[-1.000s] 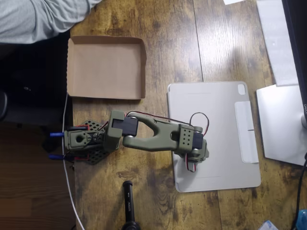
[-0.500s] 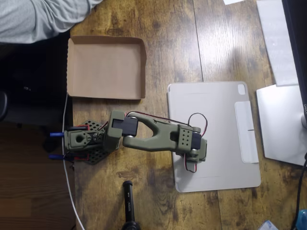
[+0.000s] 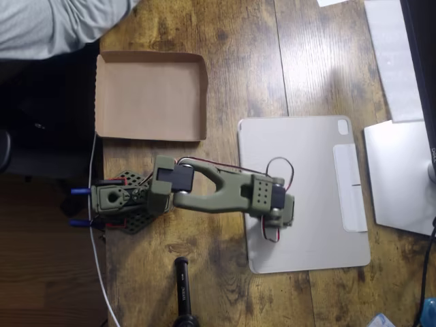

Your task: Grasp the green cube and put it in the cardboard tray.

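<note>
The cardboard tray (image 3: 151, 95) lies at the upper left of the wooden table, its brown floor bare. My olive-green arm reaches from its base (image 3: 112, 204) to the right, and the gripper head (image 3: 275, 216) hangs over the left part of the pale grey tablet case (image 3: 306, 170). The wrist covers the fingers from above, so their opening is hidden. The green cube is hidden or out of view; it may lie under the gripper head.
A person's grey sleeve (image 3: 48, 27) rests at the top left beyond the tray. A black cylindrical object (image 3: 182, 293) lies near the bottom edge. White and grey flat items (image 3: 398, 170) occupy the right side. Bare wood stretches between tray and tablet case.
The arm's forearm and gripper head have barely moved over the tablet case. The tray has not moved.
</note>
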### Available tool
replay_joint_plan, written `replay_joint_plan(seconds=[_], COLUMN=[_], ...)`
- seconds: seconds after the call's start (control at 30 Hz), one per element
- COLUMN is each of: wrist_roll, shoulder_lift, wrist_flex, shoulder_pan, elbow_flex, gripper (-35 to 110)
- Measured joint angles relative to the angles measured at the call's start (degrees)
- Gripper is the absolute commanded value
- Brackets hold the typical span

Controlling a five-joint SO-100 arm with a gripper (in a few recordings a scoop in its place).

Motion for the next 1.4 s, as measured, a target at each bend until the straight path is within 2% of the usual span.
replay_joint_plan(seconds=[0.47,0.87,1.13,1.27,1.4], wrist_roll=[6.50,18.54,23.38,23.12,18.98], shoulder_lift=[12.92,18.98,21.09,21.09,21.09], wrist_flex=[16.26,25.93,27.77,27.42,26.37], shoulder_pan=[-14.59,-42.98,-63.90,-65.30,-61.00], elbow_flex=[-0.18,-0.26,-0.62,-0.70,-0.70], gripper=[18,23,24,25,25])
